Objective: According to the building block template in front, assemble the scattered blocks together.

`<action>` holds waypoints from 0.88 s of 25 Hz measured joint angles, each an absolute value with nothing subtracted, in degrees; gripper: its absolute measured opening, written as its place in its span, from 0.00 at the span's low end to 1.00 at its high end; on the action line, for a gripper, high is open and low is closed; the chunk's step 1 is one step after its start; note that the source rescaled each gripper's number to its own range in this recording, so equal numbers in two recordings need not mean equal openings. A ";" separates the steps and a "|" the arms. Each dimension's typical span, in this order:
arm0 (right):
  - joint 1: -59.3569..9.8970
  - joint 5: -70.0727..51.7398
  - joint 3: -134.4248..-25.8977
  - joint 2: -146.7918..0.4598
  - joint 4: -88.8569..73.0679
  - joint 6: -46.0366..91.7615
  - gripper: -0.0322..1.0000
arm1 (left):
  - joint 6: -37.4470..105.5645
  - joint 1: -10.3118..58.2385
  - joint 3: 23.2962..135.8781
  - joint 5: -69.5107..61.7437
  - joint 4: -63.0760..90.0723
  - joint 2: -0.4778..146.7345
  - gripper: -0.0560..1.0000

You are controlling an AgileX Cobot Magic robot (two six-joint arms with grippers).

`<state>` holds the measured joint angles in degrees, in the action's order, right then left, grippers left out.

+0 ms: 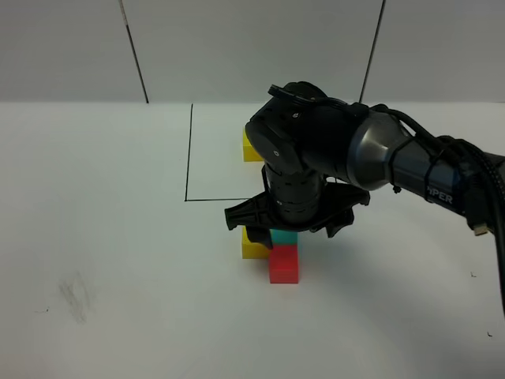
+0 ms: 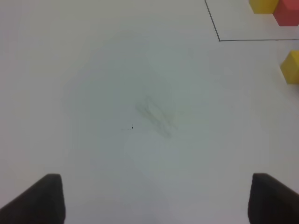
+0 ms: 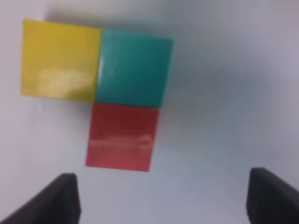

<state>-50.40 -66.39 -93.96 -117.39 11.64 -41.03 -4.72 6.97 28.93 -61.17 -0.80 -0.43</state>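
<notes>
The scattered blocks lie joined in an L on the white table: the yellow cube (image 1: 254,247), the teal cube (image 1: 283,236) and the red cube (image 1: 284,264). In the right wrist view the yellow cube (image 3: 60,59) touches the teal cube (image 3: 133,67), and the red cube (image 3: 122,136) touches the teal one. My right gripper (image 1: 286,223) hangs open just above them and holds nothing. Of the building block template, only a yellow cube (image 1: 251,147) shows inside the black frame (image 1: 189,150); my arm hides the rest. My left gripper (image 2: 154,200) is open and empty over bare table.
The left wrist view shows the template's yellow cube (image 2: 264,5) and red cube (image 2: 287,11) behind the frame line (image 2: 212,21), and the loose yellow cube (image 2: 290,67) at the edge. A faint grey smudge (image 1: 75,296) marks the table at the front left.
</notes>
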 joint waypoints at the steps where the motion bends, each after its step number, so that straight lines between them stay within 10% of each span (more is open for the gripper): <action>1: -50.08 -66.89 -93.96 -117.19 13.07 -40.79 0.64 | -4.72 6.97 28.93 -61.17 -0.80 -0.43 0.78; 8: -43.70 -69.13 -93.96 -114.40 15.94 -29.28 0.97 | -4.72 6.97 28.93 -61.17 -0.80 -0.43 0.78; 22: -26.82 -69.42 -93.96 -94.76 23.06 -4.86 1.00 | -4.72 6.97 28.93 -61.17 -0.80 -0.43 0.78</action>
